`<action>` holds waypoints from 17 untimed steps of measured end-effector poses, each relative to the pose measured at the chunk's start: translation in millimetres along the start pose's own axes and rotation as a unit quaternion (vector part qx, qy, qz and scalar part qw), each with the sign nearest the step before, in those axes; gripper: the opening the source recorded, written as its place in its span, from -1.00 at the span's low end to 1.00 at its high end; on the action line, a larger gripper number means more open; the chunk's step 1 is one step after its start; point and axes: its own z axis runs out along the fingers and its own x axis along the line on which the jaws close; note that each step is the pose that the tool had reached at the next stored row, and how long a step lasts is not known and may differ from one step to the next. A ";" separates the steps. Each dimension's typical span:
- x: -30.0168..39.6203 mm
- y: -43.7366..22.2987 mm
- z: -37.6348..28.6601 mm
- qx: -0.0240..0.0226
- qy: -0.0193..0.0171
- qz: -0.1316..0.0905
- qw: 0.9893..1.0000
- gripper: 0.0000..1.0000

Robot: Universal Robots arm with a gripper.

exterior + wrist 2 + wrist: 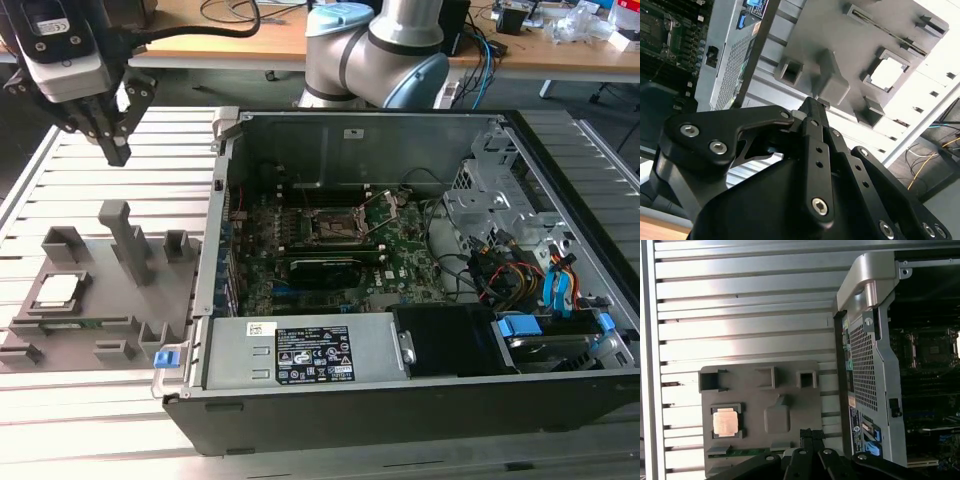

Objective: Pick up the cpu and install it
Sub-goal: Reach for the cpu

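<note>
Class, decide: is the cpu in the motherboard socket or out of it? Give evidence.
Out. The small square silver-topped cpu lies flat in a recess of the grey plastic fixture plate, outside the black computer case.

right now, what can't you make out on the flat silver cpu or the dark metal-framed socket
Flat silver cpu: top washed out by glare, second wrist view.
Dark metal-framed socket: too small in the exterior view to tell if empty.
Grey fixture plate: edge hidden behind black gripper, first wrist view.
</note>
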 end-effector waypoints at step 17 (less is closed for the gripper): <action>72.9 -9.7 8.9 0.000 0.000 0.000 1.000 -0.79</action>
